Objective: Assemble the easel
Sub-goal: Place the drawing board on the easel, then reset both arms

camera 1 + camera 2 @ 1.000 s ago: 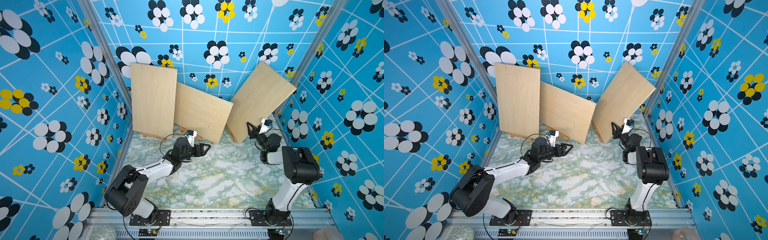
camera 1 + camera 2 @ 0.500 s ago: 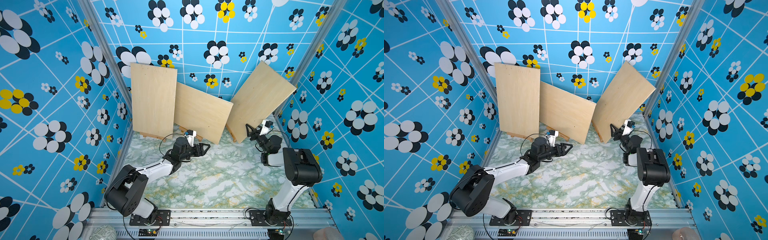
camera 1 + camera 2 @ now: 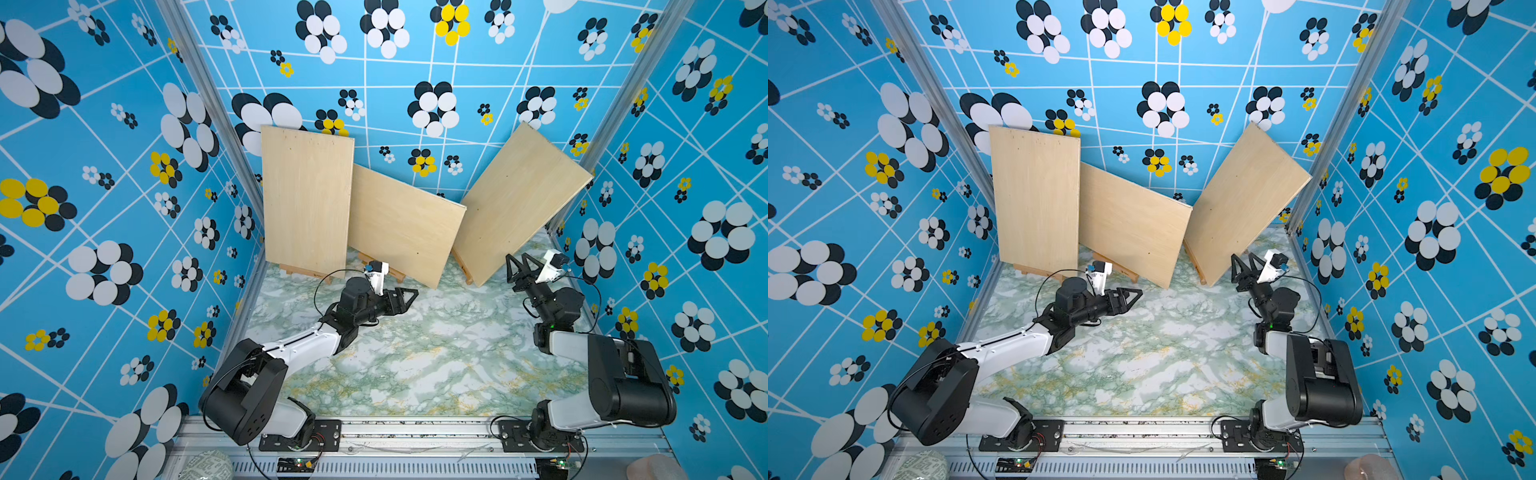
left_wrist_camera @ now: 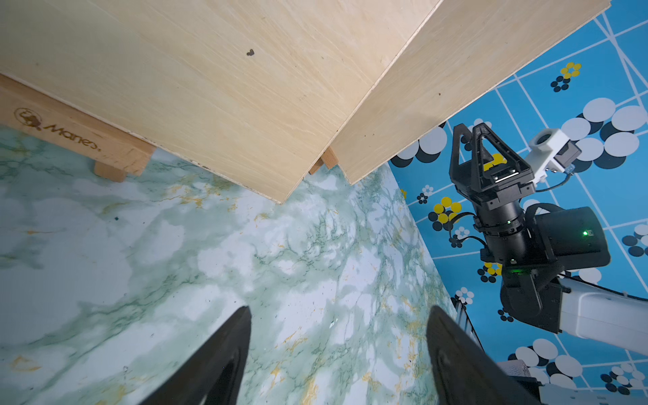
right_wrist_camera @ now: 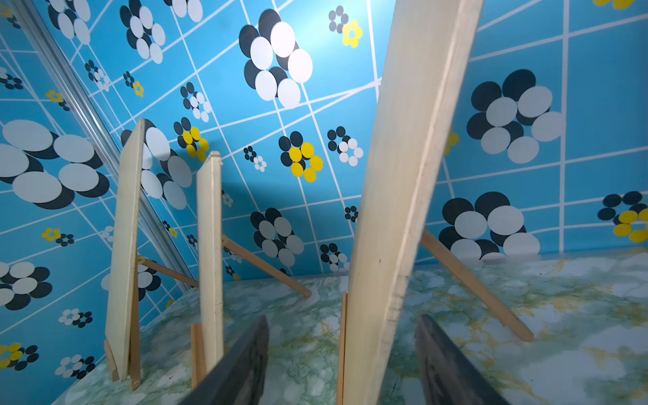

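Note:
Three pale wooden boards stand on small easels along the back wall in both top views: an upright left board (image 3: 307, 199), a tilted middle board (image 3: 403, 224) and a tilted right board (image 3: 519, 203). My left gripper (image 3: 413, 297) hangs open and empty low over the marble table, in front of the middle board's lower corner (image 4: 280, 196). My right gripper (image 3: 517, 257) is open beside the right board's lower edge. In the right wrist view that board's thin edge (image 5: 396, 210) rises between the spread fingers (image 5: 245, 361), touching neither. The easels' back legs (image 5: 473, 287) slant down to the table.
The green marble table (image 3: 436, 353) lies between the arms. An easel ledge with a printed logo (image 4: 70, 133) sits under the middle board. Blue flowered walls close in on three sides. The right arm (image 4: 508, 217) shows in the left wrist view, close to the right wall.
The right gripper's jaws have spread wider around the right board's edge. The left gripper has opened slightly more. Only the right arm has shifted much.

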Robot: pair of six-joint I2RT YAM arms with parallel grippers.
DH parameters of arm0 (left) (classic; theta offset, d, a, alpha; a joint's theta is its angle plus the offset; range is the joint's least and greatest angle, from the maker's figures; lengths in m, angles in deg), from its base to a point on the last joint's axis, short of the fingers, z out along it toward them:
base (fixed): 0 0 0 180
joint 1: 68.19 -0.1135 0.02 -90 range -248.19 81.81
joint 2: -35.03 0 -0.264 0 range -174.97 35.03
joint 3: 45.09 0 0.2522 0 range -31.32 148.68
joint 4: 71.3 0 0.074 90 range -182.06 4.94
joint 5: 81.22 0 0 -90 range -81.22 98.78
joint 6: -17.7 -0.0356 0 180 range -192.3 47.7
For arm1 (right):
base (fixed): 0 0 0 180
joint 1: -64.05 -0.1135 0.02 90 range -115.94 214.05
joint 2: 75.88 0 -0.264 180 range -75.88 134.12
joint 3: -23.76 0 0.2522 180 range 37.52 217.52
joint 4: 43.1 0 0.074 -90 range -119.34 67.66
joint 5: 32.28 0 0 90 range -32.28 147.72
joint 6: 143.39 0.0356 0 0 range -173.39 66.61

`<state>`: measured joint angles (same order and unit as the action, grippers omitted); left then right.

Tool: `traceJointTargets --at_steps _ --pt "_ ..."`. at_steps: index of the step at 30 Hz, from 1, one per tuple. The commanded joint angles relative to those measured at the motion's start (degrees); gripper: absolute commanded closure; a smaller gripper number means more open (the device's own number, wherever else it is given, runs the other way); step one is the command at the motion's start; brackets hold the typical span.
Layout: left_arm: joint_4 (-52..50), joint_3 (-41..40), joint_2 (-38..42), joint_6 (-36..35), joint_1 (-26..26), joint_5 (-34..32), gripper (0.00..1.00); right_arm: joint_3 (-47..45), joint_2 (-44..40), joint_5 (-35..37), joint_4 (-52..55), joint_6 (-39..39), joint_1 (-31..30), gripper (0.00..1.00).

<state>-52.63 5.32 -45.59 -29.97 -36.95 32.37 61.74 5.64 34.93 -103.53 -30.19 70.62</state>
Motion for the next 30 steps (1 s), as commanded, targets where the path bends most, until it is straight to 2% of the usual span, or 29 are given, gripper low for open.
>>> traceJointTargets --at_steps 1,8,14,22,30 --pt "1.33 -1.69 2.80 -1.11 -0.67 0.75 0.19 -2.29 -7.51 0.01 8.08 -0.62 0.22 0.32" --pt "-0.18 -5.03 9.30 -1.06 -1.61 0.58 0.17 -3.49 -29.91 0.43 35.96 -6.29 0.20 0.29" --pt "-7.33 -6.84 18.71 -2.85 -2.89 -0.55 0.14 -1.91 -46.95 3.44 55.87 -7.91 0.24 0.23" --pt "-23.89 -6.14 33.01 -7.84 -6.57 -2.56 0.09 5.72 -52.29 4.98 75.53 -8.17 0.24 0.23" --pt "-35.99 -4.35 41.66 -11.46 -9.93 -6.61 0.02 9.52 -54.27 4.24 81.62 -8.93 0.22 0.23"
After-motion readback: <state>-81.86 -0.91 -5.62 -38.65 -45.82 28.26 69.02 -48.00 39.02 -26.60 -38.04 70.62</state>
